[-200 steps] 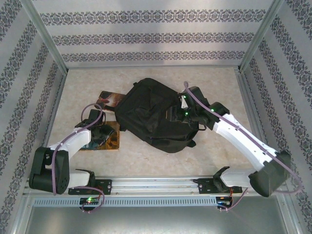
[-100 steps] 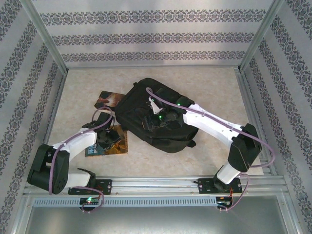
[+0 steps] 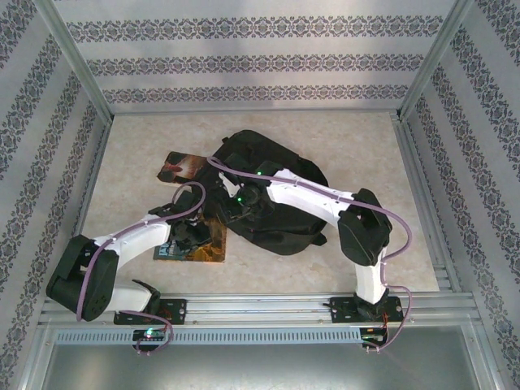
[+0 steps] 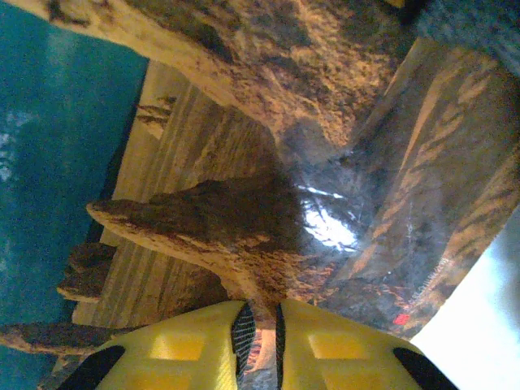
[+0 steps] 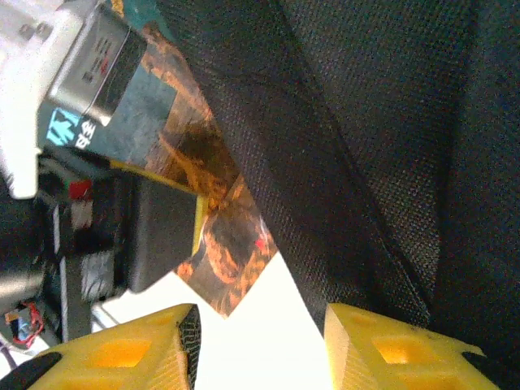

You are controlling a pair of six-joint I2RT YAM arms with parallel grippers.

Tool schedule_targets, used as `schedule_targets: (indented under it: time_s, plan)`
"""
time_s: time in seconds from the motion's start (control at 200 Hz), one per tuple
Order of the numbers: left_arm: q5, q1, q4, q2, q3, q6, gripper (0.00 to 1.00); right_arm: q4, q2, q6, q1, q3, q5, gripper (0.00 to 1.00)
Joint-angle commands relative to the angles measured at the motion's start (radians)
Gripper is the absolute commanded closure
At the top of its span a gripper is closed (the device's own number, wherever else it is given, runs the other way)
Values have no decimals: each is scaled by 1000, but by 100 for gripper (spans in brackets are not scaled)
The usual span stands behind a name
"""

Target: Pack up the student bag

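The student bag [image 3: 280, 191], a large black backpack, lies in the middle of the table. Its woven fabric [image 5: 374, 122] covers the right of the right wrist view. A book with a brown and teal cover [image 3: 201, 249] lies at the bag's near-left corner. My left gripper [image 3: 192, 234] is nearly shut on that book [image 4: 244, 162], its yellow fingers [image 4: 341, 345] pressing on the cover's face. My right gripper [image 3: 235, 209] hangs over the bag's left edge. It [image 5: 260, 349] is open over bare table, one finger beside the fabric, the book's corner [image 5: 223, 244] just ahead.
A second book [image 3: 179, 165] lies on the table behind and left of the bag, partly under it. The right arm reaches across the top of the bag. Metal frame posts and patterned walls close in the beige table [image 3: 349, 138] on three sides.
The right arm swung left across the bag to its left edge. The left gripper pressed on the book and slid it rightward toward the bag.
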Motion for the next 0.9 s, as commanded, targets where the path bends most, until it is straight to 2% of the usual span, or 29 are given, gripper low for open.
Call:
schedule_targets:
  time_s: [0.0,0.25,0.385,0.475,0.555,0.665,0.764,0.894]
  plan:
    - [31,-75,-157,99,-93,43,80,-3,43,25,-48,23,93,55]
    - [26,-151,-153,118,-81,67,81,-23,115,47,-159,102,282,56]
    - [33,-174,-143,133,-66,88,81,-33,122,33,-204,125,322,55]
    - [39,-183,-146,148,-39,104,80,-13,105,-4,-213,122,267,55]
    - [29,-183,-159,109,-12,104,72,22,68,-42,-208,105,150,55]
    - [-25,-183,-196,-41,18,93,61,68,-1,-84,-177,56,46,57]
    - [-48,-183,-199,-197,18,64,51,86,-31,-93,-144,29,25,61]
    - [-117,-172,-269,-355,-33,-47,53,98,3,-89,-119,36,-7,62]
